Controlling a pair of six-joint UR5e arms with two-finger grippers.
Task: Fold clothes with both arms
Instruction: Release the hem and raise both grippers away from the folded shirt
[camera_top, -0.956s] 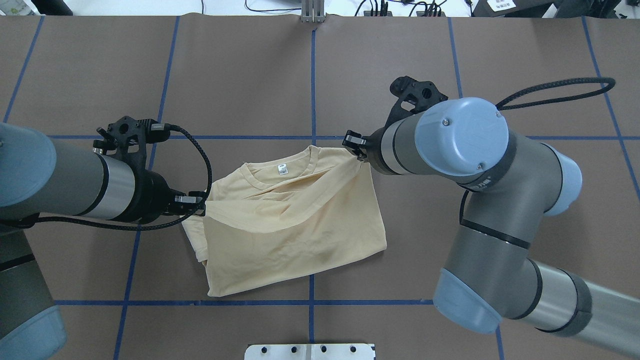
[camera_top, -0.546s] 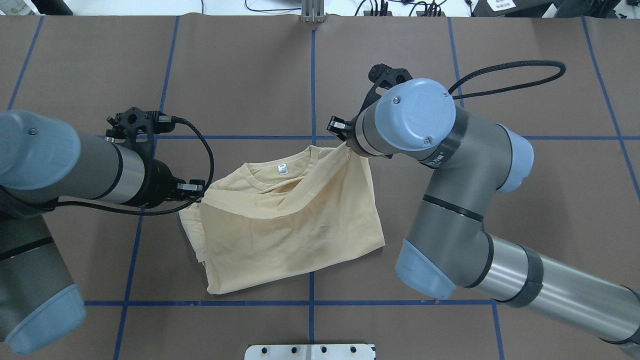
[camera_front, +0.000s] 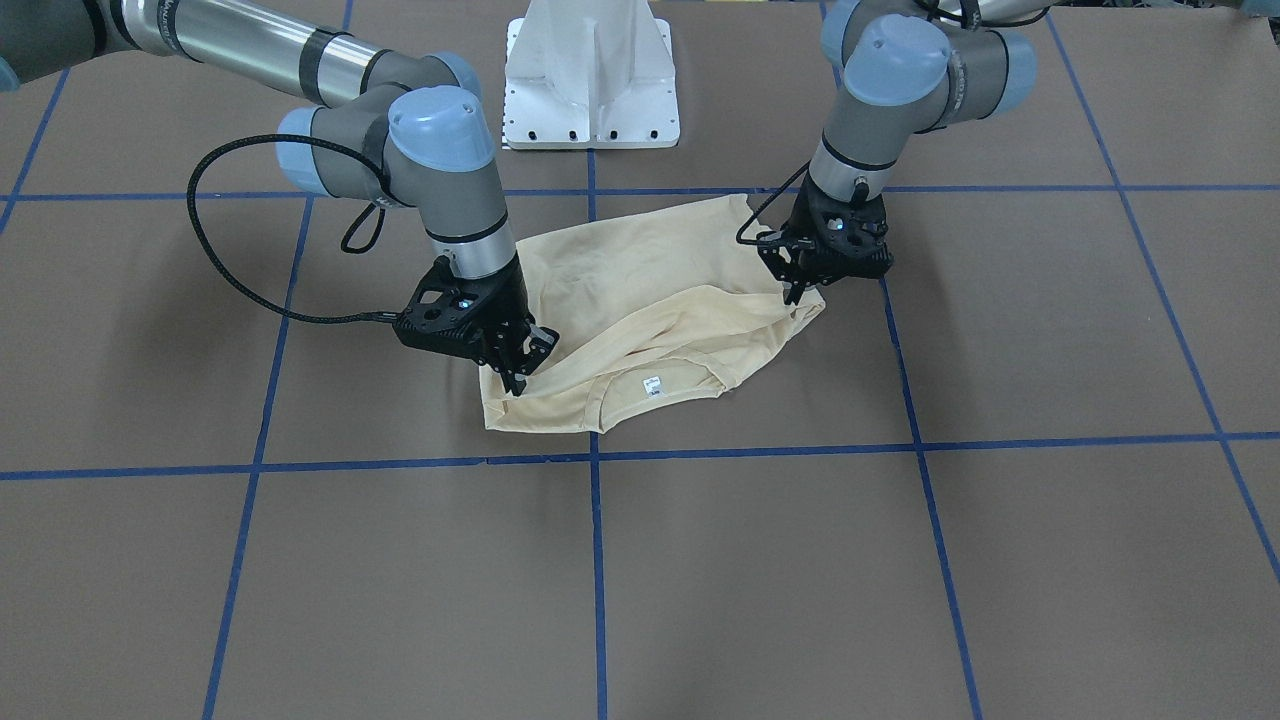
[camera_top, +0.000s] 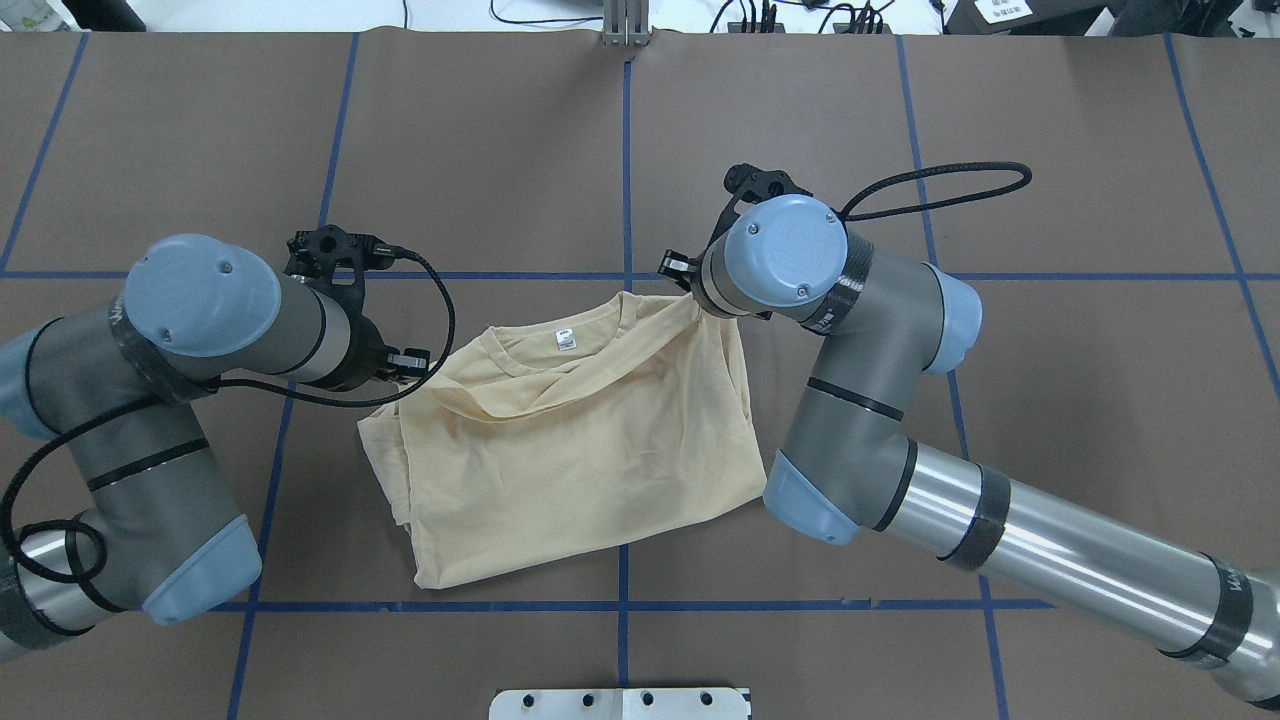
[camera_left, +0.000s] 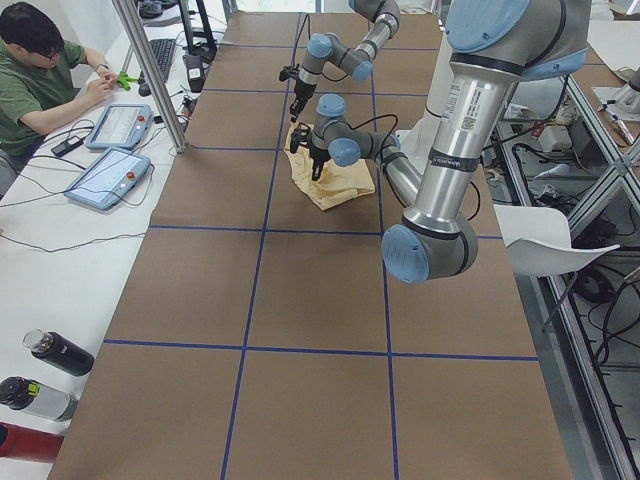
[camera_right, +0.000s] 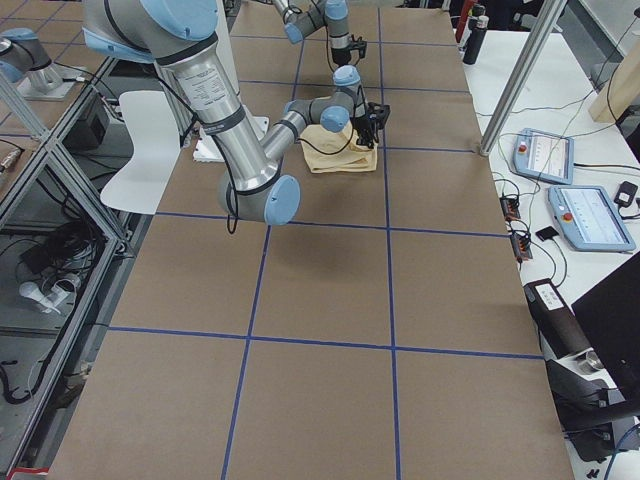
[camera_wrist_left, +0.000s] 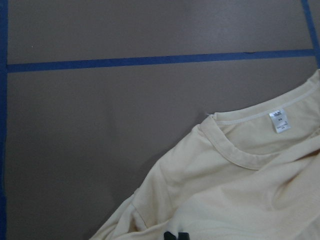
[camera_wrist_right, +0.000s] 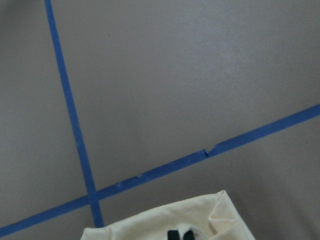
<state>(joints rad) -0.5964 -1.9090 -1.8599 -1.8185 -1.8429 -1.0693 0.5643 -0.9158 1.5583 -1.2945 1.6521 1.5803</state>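
Left gripper (camera_front: 797, 292) and right gripper (camera_front: 518, 378), each clamped on the T-shirt (camera_top: 580, 470): you have its doubled-over edge stretched between them just above the table (camera_top: 500, 150), collar (camera_top: 487, 345) just beyond.

Bare table (camera_top: 500, 150) is lying open beyond the T-shirt (camera_top: 570, 470), while the left arm (camera_top: 200, 300), right arm (camera_top: 860, 400) and white pedestal (camera_front: 592, 80) are hemming its other sides.

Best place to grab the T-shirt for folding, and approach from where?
Pinch the T-shirt at its two shoulder corners flanking the neck label, each tool coming down from its own outer side. The thin fabric lies flat, so only edges and corners give a lip to pinch. The left tool and right tool look shut there now.
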